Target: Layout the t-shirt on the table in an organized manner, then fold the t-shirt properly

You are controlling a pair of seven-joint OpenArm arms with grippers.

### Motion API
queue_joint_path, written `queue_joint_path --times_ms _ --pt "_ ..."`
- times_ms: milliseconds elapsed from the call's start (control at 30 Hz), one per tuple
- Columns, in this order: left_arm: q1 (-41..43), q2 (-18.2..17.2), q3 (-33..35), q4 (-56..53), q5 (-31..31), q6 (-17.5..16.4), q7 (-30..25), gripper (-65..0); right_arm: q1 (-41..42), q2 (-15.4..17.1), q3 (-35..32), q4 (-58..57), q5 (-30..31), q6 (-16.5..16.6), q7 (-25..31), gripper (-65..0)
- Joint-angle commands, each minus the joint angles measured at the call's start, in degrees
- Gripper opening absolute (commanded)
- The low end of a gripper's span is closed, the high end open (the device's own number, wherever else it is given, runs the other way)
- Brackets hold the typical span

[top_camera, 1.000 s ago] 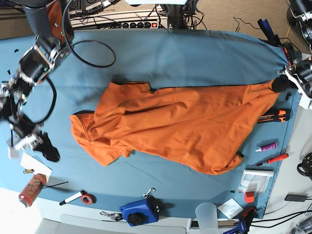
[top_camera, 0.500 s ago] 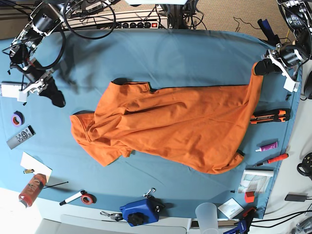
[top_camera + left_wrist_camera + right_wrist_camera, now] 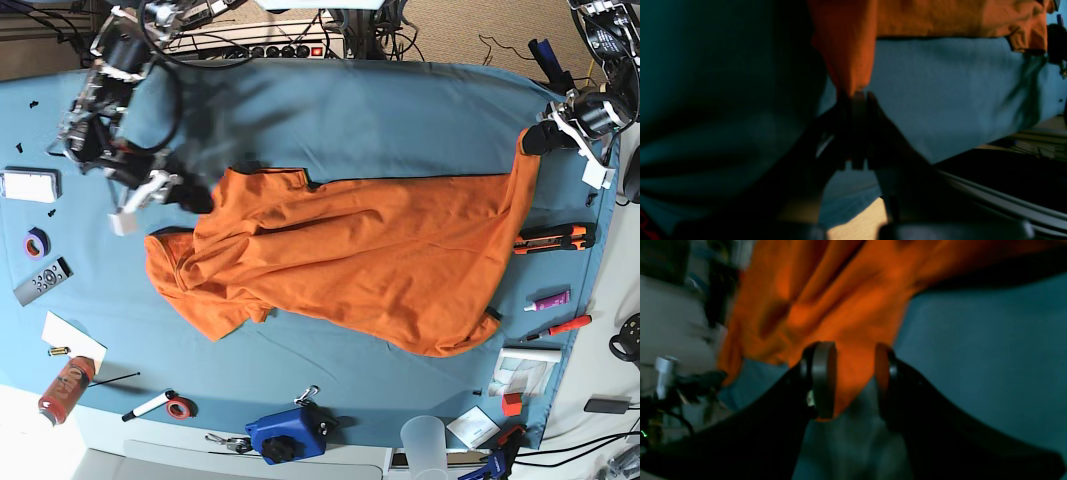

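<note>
No legible text, label, brand or number in any view. The red can (image 3: 66, 388) at the desk (image 3: 400, 110) edge may carry print, but it is too small and blurred to read.

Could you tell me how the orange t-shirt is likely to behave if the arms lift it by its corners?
The t-shirt will probably sag and drape: it lies creased, and the corner pinched in the left hand hangs limply. It looks light, thin fabric. It may drag and bunch on the wrinkled table cloth rather than slide cleanly.
</note>
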State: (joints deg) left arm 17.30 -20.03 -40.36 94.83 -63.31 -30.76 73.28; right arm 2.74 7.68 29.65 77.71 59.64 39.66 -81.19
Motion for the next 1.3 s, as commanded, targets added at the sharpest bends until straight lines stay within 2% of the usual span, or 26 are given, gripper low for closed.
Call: queue_joint_path --times_ms 0,133,200,300,433,600,700,800,833,967,1067,1133,1267 --pt "-0.2 -1.1 -0.5 0.9 -1.5 -0.4 -0.9 -65.0 0.9 0.5 0.3 4.0 0.2 0.3 1.2 -44.8" --pt "-0.2 -1.1 -0.5 0.9 -1.5 -0.4 -0.9 -65.0 0.7 -1.4 -0.7 14.9 -7.7 0.3 1.2 -44.8" --pt "-0.2 -1.1 -0.5 0.9 -1.5 -0.4 -1.2 -65.0 0.4 -1.3 -2.6 17.5 -10.6 -1.6 1.2 -44.8" --pt "-0.2 -1.1 -0.5 0.9 -1.5 -0.4 -1.3 -65.0 -0.5 -1.3 -6.1 18.3 -14.7 -3.1 1.2 -44.8" --pt "-0.2 -1.1 -0.5 0.9 -1.5 -0.4 -1.3 -65.0 -3.2 -1.4 -11.7 18.3 -20.6 -3.4 1.2 -44.8" --pt "-0.2 -1.1 -0.5 0.9 -1.5 -0.4 -1.3 -65.0 -5.4 -1.3 -17.4 18.3 -28.8 -6.8 6.6 -44.8" --pt "-0.2 -1.1 -0.5 0.9 -1.5 -0.4 -1.3 -65.0 -5.4 -1.3 -18.9 18.3 -29.6 -7.8 6.8 -46.2" --pt "-0.2 -1.1 -0.5 0.9 -1.5 -0.4 -1.3 -65.0 -5.5 -1.3 -18.7 18.3 -30.3 -8.2 6.6 -63.7" --pt "-0.2 -1.1 -0.5 0.9 -1.5 -0.4 -1.3 -65.0 -5.5 -1.3 -18.7 18.3 -31.1 -8.2 6.6 -65.0" --pt "-0.2 -1.1 -0.5 0.9 -1.5 -0.4 -1.3 -65.0 -5.5 -1.3 -18.7 19.3 -31.3 -7.6 4.9 -65.0" --pt "-0.2 -1.1 -0.5 0.9 -1.5 -0.4 -1.3 -65.0 -6.0 -1.3 -18.7 23.2 -28.6 -7.3 1.4 -65.0" --pt "-0.2 -1.1 -0.5 0.9 -1.5 -0.4 -1.2 -65.0 -7.0 -1.2 -18.7 27.1 -26.5 -7.3 1.2 -65.0" --pt "-0.2 -1.1 -0.5 0.9 -1.5 -0.4 -0.6 -65.0 -10.7 -1.0 -17.9 34.7 -26.2 -6.8 1.2 -65.0"
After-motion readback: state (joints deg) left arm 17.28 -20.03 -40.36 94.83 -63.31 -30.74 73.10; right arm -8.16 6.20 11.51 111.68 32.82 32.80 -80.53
